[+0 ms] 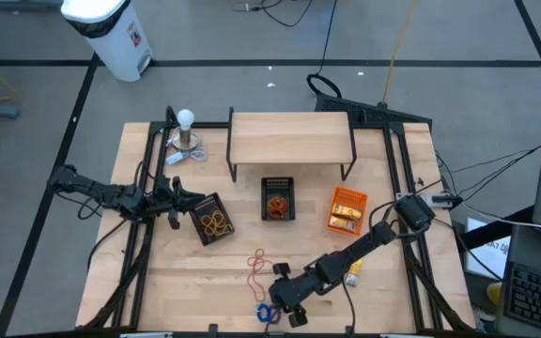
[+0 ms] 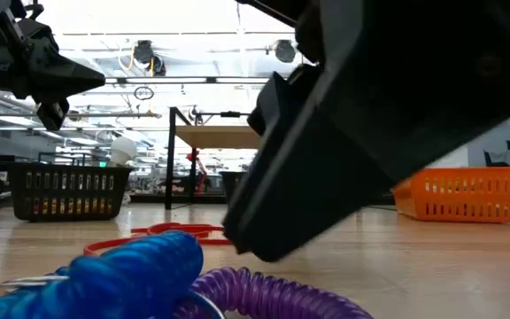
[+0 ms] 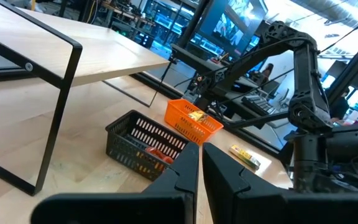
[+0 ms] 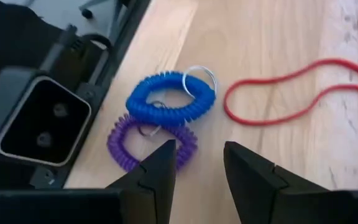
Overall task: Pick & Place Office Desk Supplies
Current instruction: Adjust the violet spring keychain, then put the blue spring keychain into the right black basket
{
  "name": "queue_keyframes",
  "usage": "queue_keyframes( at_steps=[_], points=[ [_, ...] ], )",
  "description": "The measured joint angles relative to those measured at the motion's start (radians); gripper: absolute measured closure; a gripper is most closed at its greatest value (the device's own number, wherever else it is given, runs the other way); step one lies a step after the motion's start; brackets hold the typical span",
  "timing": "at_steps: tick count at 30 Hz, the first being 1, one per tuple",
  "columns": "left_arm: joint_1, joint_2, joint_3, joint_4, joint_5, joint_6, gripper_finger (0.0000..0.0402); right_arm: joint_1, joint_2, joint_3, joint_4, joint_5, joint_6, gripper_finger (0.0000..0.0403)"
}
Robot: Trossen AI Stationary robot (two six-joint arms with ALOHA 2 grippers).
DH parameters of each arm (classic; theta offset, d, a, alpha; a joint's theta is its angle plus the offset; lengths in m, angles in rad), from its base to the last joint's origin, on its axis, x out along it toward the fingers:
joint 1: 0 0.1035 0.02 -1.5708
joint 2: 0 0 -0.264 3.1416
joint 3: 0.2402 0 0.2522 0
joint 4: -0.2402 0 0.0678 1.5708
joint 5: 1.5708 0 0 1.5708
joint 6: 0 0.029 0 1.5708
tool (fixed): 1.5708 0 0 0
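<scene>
Blue coil ring (image 4: 171,101) and purple coil ring (image 4: 143,144) lie touching each other on the bare wood at about 6 o'clock on the table, right by the front edge. A metal split ring shows on the blue one. Just beyond them, toward 12, a red rubber band (image 4: 291,90) sprawls loose; from above I see red and orange bands (image 1: 257,264) tangled there. One yellow packet (image 1: 353,276) sits on the wood at roughly 5 o'clock, beside the right arm's forearm.

My right gripper (image 4: 199,163) hangs low over the purple ring, fingers apart about halfway, nothing between them. I judge it is lined up for a pick on the coil rings, not yet in contact.

Sorted so far, as far as I can see: left black mesh bin (image 1: 212,220) at 9 o'clock holds tan bands; middle black mesh bin (image 1: 277,199) near centre holds orange and red items; orange bin (image 1: 347,209) at 3 o'clock holds yellow packets. So each bin has stock; I reckon the job is well along. Left on the wood: the two coil rings, the loose bands, one packet.

My left gripper (image 3: 199,163) waits at 9 o'clock beside the left bin, fingers pressed together, holding nothing.
</scene>
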Motion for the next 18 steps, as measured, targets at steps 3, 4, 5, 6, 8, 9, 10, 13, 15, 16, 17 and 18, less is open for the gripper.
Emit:
queue_keyframes(
  at_steps=[3, 4, 5, 6, 8, 9, 10, 13, 15, 16, 17, 18],
  points=[
    [0.0, 0.0, 0.0, 0.0, 0.0, -0.001, 0.038, 0.001, 0.0, 0.0, -0.03, 0.039, -0.002, 0.0275],
    [0.0, 0.0, 0.0, 0.0, 0.0, -0.001, 0.038, 0.003, 0.0, 0.0, -0.043, 0.049, -0.001, 0.0275],
    [0.0, 0.0, 0.0, 0.0, 0.0, -0.002, 0.038, 0.003, 0.008, 0.0, -0.053, 0.061, 0.002, 0.0275],
    [0.0, 0.0, 0.0, 0.0, 0.0, -0.005, 0.038, 0.002, 0.017, 0.0, -0.056, 0.071, 0.008, 0.0275],
    [0.0, 0.0, 0.0, 0.0, 0.001, -0.016, 0.038, -0.002, 0.028, 0.004, -0.093, 0.1, 0.025, 0.0275],
    [0.0, 0.0, 0.0, 0.0, 0.002, -0.02, 0.038, -0.006, 0.031, 0.004, -0.117, 0.121, 0.039, 0.0275],
    [0.0, 0.0, 0.0, 0.0, 0.002, -0.021, 0.038, -0.01, 0.035, 0.006, -0.141, 0.135, 0.054, 0.0275],
    [0.0, 0.0, 0.0, 0.0, 0.002, -0.021, 0.038, -0.023, 0.036, 0.005, -0.258, 0.213, 0.097, 0.0275],
    [0.0, 0.0, 0.0, 0.0, 0.002, -0.018, 0.038, -0.037, 0.019, 0.004, -0.318, 0.261, 0.107, 0.0275],
    [0.0, 0.0, 0.0, 0.0, 0.002, -0.017, 0.038, -0.043, 0.007, 0.004, -0.345, 0.289, 0.107, 0.0275],
    [0.0, 0.0, 0.0, 0.0, 0.002, -0.017, 0.038, -0.049, -0.009, 0.004, -0.37, 0.313, 0.106, 0.0275],
    [0.0, 0.0, 0.0, 0.0, 0.003, -0.017, 0.038, -0.053, -0.026, 0.003, -0.39, 0.329, 0.101, 0.0275]
  ],
)
